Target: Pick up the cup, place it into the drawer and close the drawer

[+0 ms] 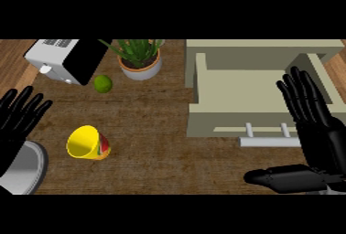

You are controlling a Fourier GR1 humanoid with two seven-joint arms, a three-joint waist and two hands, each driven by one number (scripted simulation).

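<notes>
A yellow cup (88, 143) with a red and green pattern stands upright on the brown mat, left of centre, mouth up. The beige drawer (260, 87) stands pulled open at the upper right, its white handle (269, 136) at the front. My right hand (319, 132) is open, fingers straight and pointing up over the drawer's right part, thumb stretched out to the left below the handle. My left hand (17, 116) is open at the left edge, fingers up, apart from the cup.
A white and black toaster (67, 59) stands at the upper left, a potted plant (140, 57) beside it and a green lime (102, 83) between them. Under my left forearm at the lower left sits a grey round plate (28, 169).
</notes>
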